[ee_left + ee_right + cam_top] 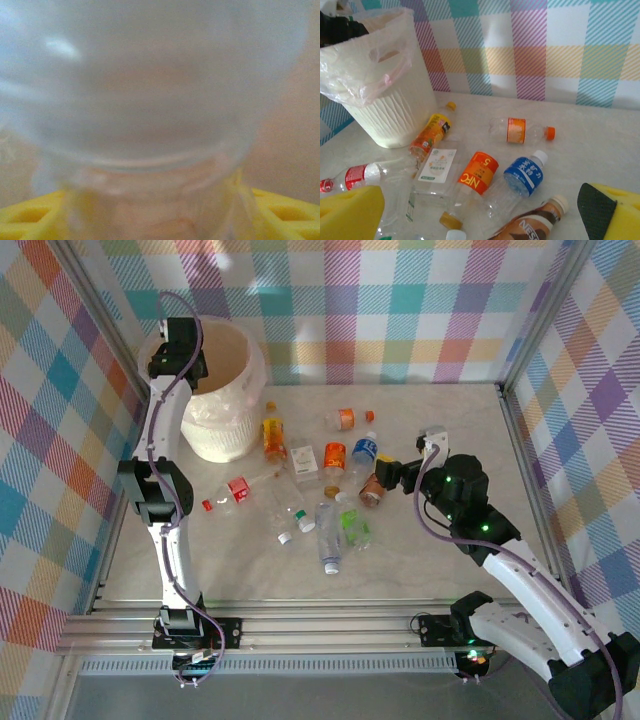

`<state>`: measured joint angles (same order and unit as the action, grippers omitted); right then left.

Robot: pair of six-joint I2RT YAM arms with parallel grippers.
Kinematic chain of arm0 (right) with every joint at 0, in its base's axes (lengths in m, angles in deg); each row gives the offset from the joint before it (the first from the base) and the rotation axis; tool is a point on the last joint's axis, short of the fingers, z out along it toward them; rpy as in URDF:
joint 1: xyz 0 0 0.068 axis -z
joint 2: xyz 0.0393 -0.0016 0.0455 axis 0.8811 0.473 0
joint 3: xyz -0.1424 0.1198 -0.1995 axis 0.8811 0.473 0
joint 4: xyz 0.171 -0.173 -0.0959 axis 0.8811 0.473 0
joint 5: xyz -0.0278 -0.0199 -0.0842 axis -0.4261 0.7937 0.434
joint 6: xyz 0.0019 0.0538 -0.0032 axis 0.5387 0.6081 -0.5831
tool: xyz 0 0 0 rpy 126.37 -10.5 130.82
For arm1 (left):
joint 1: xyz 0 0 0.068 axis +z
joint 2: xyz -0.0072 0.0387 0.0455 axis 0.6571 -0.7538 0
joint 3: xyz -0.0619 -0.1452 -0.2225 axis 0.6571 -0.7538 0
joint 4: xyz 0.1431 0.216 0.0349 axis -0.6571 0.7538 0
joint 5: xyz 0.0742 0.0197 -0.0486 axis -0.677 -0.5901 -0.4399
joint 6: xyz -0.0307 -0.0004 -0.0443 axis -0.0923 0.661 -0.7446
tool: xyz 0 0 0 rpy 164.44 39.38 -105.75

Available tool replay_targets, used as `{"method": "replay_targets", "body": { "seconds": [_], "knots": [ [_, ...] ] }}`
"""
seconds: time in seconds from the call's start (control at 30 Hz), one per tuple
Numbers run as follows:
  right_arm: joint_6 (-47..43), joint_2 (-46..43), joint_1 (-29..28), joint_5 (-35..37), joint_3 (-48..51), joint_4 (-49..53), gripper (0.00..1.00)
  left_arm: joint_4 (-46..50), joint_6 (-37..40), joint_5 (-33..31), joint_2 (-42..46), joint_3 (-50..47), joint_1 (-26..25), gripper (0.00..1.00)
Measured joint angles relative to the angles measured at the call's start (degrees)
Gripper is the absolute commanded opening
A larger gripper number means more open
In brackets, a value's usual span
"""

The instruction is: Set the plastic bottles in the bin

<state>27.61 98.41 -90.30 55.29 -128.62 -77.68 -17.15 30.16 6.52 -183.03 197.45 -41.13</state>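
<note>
My left gripper (178, 358) hangs over the near-left rim of the cream-white bin (222, 430), which is lined with a plastic bag. In the left wrist view a blurred clear bottle (150, 100) sits between the yellow fingers (30, 220); whether they still press it does not show. Several plastic bottles lie on the table. My right gripper (392, 475) stands open high above a brown-label bottle (374, 490) (532, 225), with nothing between its pads (350, 210). Beyond it lie a blue-label bottle (522, 175) and an orange-label bottle (479, 174).
Right of the bin (385, 110) lie an orange juice bottle (272, 436), a flat clear bottle (437, 165) and an orange-capped bottle (343, 419). A red-label bottle (235, 490), a clear one (328, 527) and a green one (355, 530) lie nearer. Plaid walls close three sides.
</note>
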Motion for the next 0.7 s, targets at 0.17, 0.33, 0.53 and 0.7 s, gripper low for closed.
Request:
{"method": "replay_targets", "body": {
  "seconds": [0.17,0.33,0.53,0.7],
  "knots": [
    [1.66,-1.36,0.0,1.03,0.0,3.17,1.0,2.38,-2.32,2.32,0.04,1.07,0.0,0.89],
    [4.11,-2.91,0.0,2.56,0.04,4.09,1.0,3.78,-5.38,7.08,0.85,1.44,0.0,0.95],
    [6.51,-0.79,0.0,3.61,0.04,6.78,1.0,4.63,-10.71,15.72,3.93,1.46,0.0,1.0],
    [8.41,2.05,0.0,3.56,0.04,7.28,1.0,3.82,-14.53,23.76,7.89,0.76,0.0,1.0]
  ]
}}
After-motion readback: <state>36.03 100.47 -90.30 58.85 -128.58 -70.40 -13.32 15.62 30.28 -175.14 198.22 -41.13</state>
